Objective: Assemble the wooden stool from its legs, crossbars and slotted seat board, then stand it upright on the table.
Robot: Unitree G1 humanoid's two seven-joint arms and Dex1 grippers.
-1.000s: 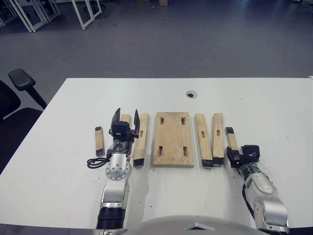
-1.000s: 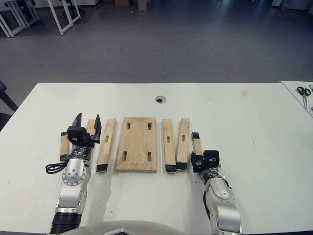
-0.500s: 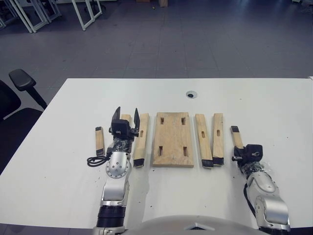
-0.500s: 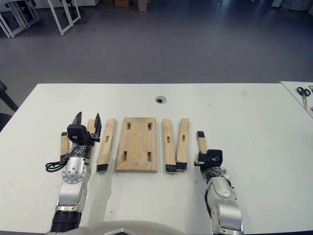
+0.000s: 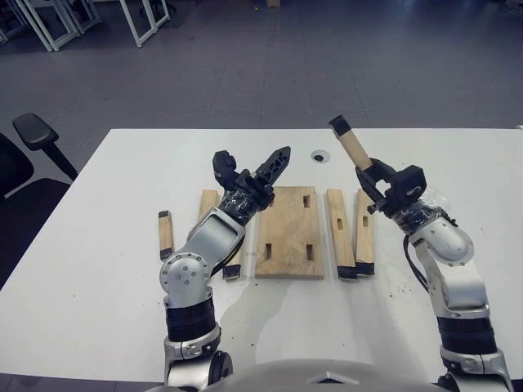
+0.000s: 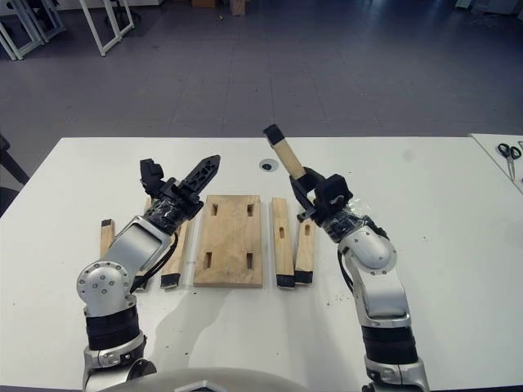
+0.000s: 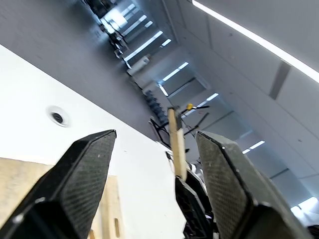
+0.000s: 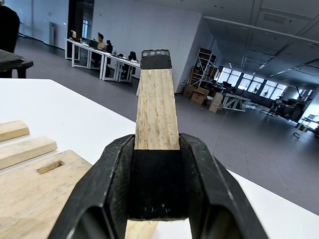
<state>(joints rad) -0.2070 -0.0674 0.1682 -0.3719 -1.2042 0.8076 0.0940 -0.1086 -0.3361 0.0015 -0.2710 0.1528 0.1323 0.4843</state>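
Stool, wooden, unassembled; parts lie flat on a smooth white table (image 5: 90, 278).

Seat board (image 5: 286, 238): pale, coarse-grained rectangular plank with four small rectangular slots, at the centre of the layout.

Right legs (image 5: 338, 233): a pair at 3 o'clock of the board, side by side and touching. Each is a long square-section bar with one slot and a black cap on its near end.

Left legs (image 6: 172, 265): at 9 o'clock of the board, same make, largely hidden under the left arm.

Short crossbar (image 5: 166, 235): slim stick with a black tip, flat on the table beyond the left legs at 9 o'clock, apart from them.

Left gripper (image 5: 253, 153): hangs above the board's far-left corner with nothing between its spread, tapered fingers (image 7: 79, 179), which are black with a woven texture.

Right gripper (image 5: 370, 174): above the far ends of the right legs, clamped on the lower, black-wrapped end of a second crossbar (image 8: 157, 107). This stick is light, straight-grained and black-capped on top, and it tilts up toward 11 o'clock.

Cable grommet (image 5: 319, 156): round, set in the table at 12 o'clock of the board.
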